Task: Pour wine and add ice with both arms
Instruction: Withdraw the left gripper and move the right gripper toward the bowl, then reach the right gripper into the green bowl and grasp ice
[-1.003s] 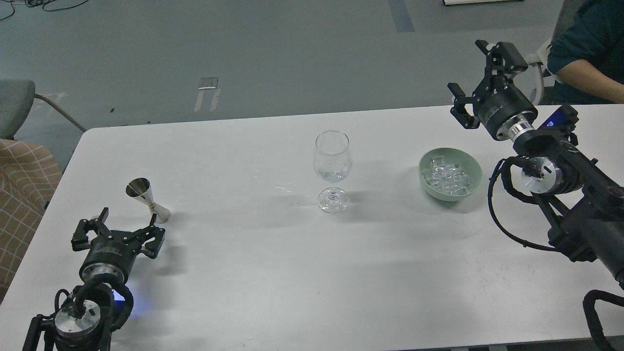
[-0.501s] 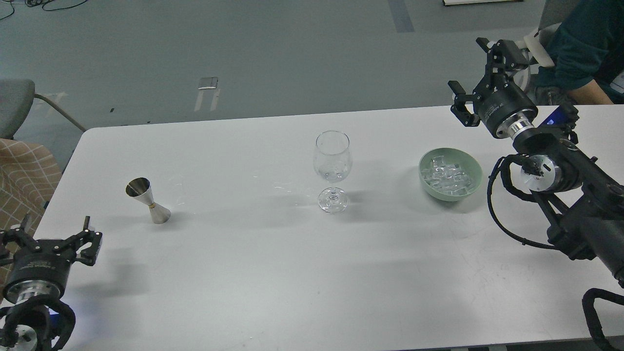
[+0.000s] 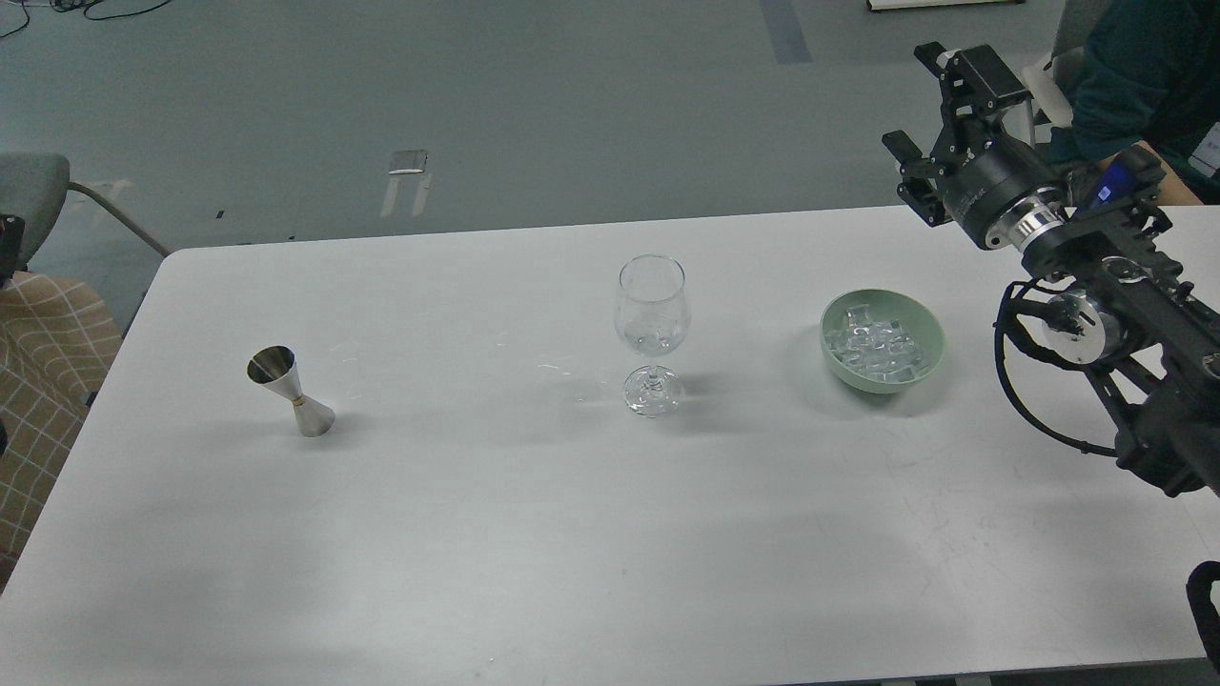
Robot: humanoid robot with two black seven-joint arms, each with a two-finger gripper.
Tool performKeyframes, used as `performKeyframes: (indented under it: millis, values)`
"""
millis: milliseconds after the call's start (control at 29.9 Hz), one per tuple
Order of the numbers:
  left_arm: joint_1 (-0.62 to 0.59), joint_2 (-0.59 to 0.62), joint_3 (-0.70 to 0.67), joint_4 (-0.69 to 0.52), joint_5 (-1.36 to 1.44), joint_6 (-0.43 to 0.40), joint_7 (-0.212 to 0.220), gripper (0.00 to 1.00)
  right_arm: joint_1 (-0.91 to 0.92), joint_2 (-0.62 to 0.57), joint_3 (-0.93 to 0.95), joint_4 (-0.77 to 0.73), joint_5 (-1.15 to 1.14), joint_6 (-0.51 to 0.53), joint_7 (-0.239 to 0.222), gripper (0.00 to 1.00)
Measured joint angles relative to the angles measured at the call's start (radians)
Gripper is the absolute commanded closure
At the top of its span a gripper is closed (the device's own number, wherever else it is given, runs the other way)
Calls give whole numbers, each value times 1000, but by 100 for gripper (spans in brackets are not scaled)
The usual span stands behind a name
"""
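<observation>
The right tool is raised over the far right corner of the counter, with its two black fingers spread well apart and nothing between them. One finger reaches up and away, the other sticks out lower, toward the left. Behind the tool a silver joint disc catches the light, and the black right arm runs back toward the lower right edge of the view, with a looped black cable hanging beside it.

The ice lies below the tool and a little to its left, heaped as small clear cubes in a pale green bowl. The bowl rests on the counter, apart from the tool, which does not touch it. Further left of the tool, past the bowl, a clear wine glass stands upright on its stem. Something clear seems to sit low in its bowl, though the glass is too transparent to be sure what it is. Far to the left of the tool, well apart from the glass, a steel jigger stands upright on the counter.

The left tool is almost out of the view, with only a dark bit showing at the left edge. Just behind the right tool, at the upper right corner, a person in a dark teal sleeve sits beyond the counter's edge
</observation>
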Motion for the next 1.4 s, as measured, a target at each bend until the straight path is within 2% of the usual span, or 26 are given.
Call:
performKeyframes:
  millis: [267,468,669,869,1204,1404]
  values:
    - [-124,33,152,6,137,2,24,2,-65,-272,-85,225,-210,-42,3,0]
    - [-223,29,238,28,175,27,101,2,-164,-382,-88,296,-529,-115,10,0]
    - [-248,-13,268,35,226,38,110,2,-268,-368,-94,262,-891,-203,11,0]
    - [-252,-35,270,35,230,39,111,2,-283,-282,-137,175,-1152,-212,15,0]
    - [-251,-51,270,32,243,39,111,2,-198,-181,-232,72,-1190,-197,16,0]
    - [-250,-65,270,31,244,39,111,2,-175,-141,-261,51,-1190,-144,16,0]
